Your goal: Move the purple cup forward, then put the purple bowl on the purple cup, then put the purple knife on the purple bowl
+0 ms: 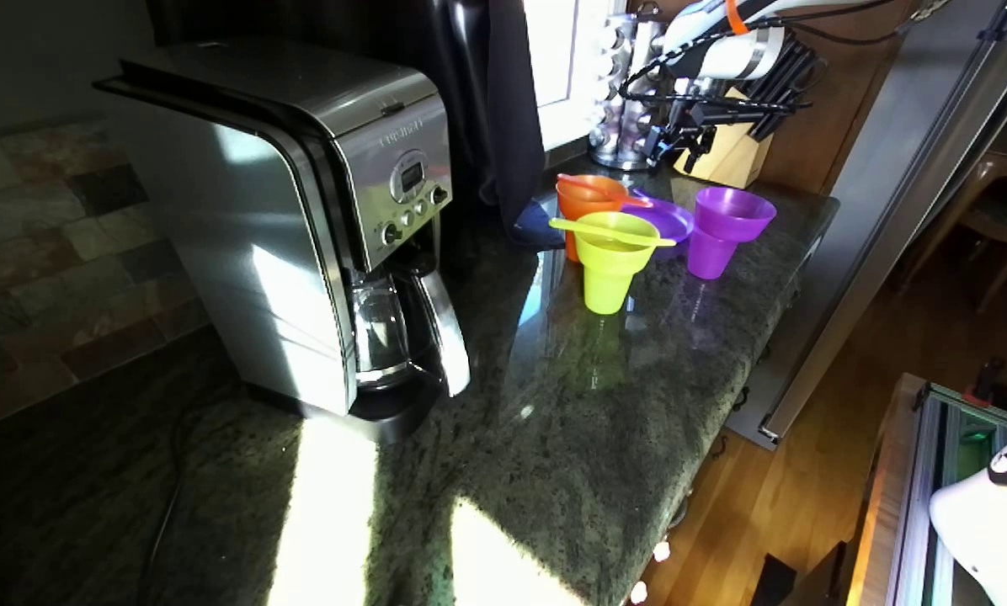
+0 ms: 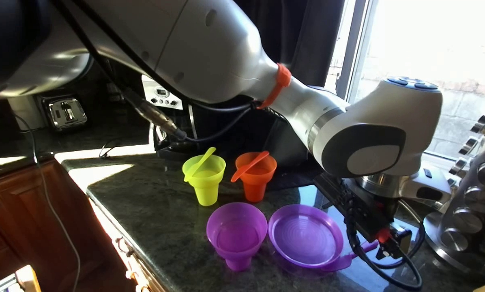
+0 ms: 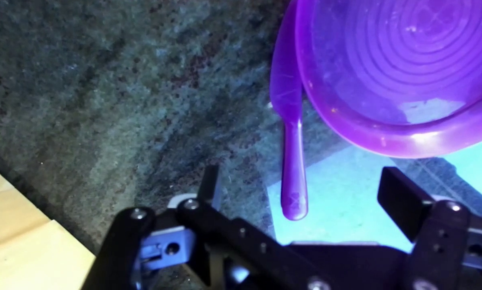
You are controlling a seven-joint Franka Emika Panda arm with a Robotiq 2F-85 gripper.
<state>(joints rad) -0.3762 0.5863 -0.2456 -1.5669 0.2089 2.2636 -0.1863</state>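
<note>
My fingers (image 3: 404,199) stand wide and empty above the purple knife (image 3: 293,133), one to each side of its handle, while the purple bowl (image 1: 732,217) sits on the purple cup, beyond the plate (image 3: 402,72). The knife looks light, stiff and slick; its bare handle on the surface (image 3: 104,121) seems the place to pinch, since the blade lies along the plate's rim, touching or tucked under, I cannot tell which

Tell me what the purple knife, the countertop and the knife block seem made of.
Purple knife: probably glossy plastic; uniformly coloured, with highlights.
Countertop: likely polished stone, perhaps laminate; dark, mottled and, in both exterior views, reflective.
Knife block: apparently smooth wood, judging by its pale tan faces.
</note>
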